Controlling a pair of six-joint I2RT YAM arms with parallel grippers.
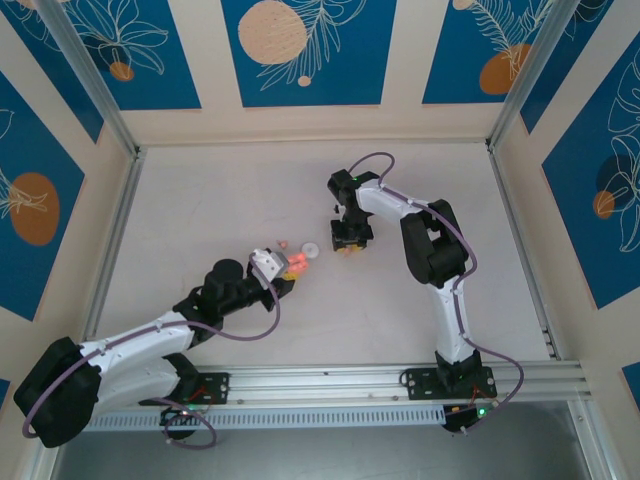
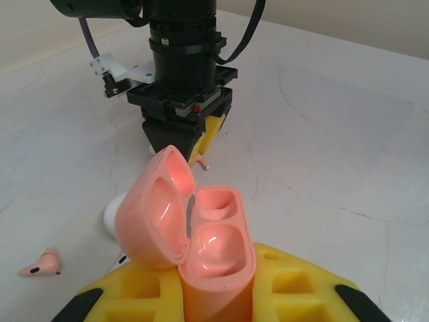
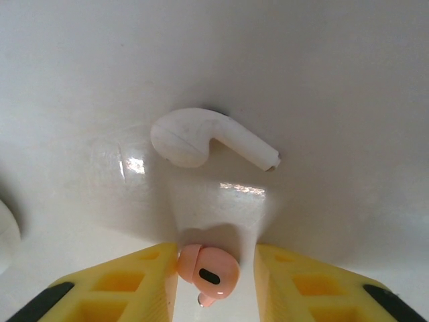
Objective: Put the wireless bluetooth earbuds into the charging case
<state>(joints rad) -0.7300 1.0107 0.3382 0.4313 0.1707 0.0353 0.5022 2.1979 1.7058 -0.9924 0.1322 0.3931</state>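
Earbud, pink [image 3: 208, 272], sits on the bench [image 3: 335, 80] between the right hand's [image 3: 216, 261] partly open fingers, positioned for pickup, while the left hand [image 2: 218, 298] clamps the case [image 2: 214, 241] lid-open toward it, ready for insertion.

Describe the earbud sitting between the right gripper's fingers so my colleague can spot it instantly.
Start at the right arm, reaching toward the middle of the table; its gripper points down at the tabletop. Between the yellow fingers sits a small pink earbud with a dark oval spot. Its nearest neighbour, just beyond the fingertips, is a white earbud lying free on the table.
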